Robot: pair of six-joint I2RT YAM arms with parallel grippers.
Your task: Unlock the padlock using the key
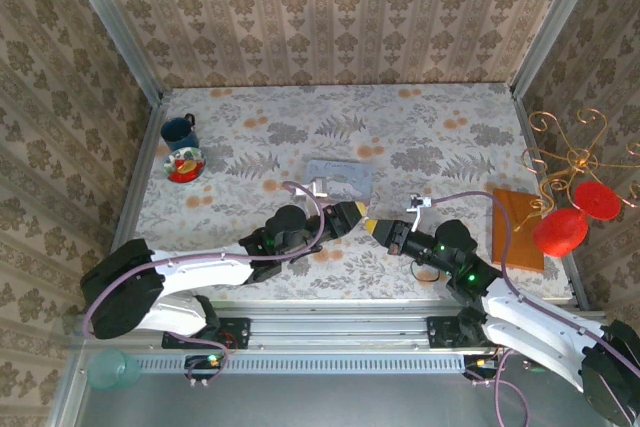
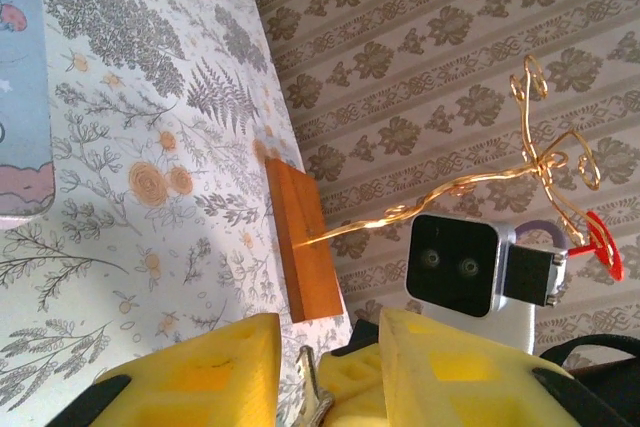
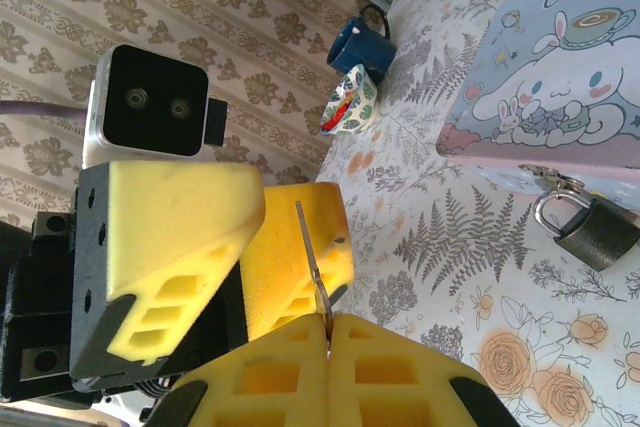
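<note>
The two grippers meet tip to tip at the table's near middle, my left gripper [image 1: 350, 217] facing my right gripper [image 1: 380, 229]. In the right wrist view my right gripper [image 3: 328, 332] is shut on the thin metal key [image 3: 312, 257], whose blade sticks out beyond the pads. The left arm's yellow fingers [image 3: 180, 237] stand apart on either side of the blade. In the left wrist view my left gripper [image 2: 325, 347] is open, with the key [image 2: 312, 387] in the gap. The small dark padlock [image 3: 597, 230] hangs by its shackle from the hasp of the pale blue cartoon tin [image 3: 550, 87], lying on the tablecloth.
The tin [image 1: 338, 177] lies just beyond the grippers. A blue mug [image 1: 180, 130] and a small bowl of fruit [image 1: 185, 164] stand at the far left. On the right are an orange wooden block [image 1: 518, 227] and a gold wire stand with red discs [image 1: 560, 232].
</note>
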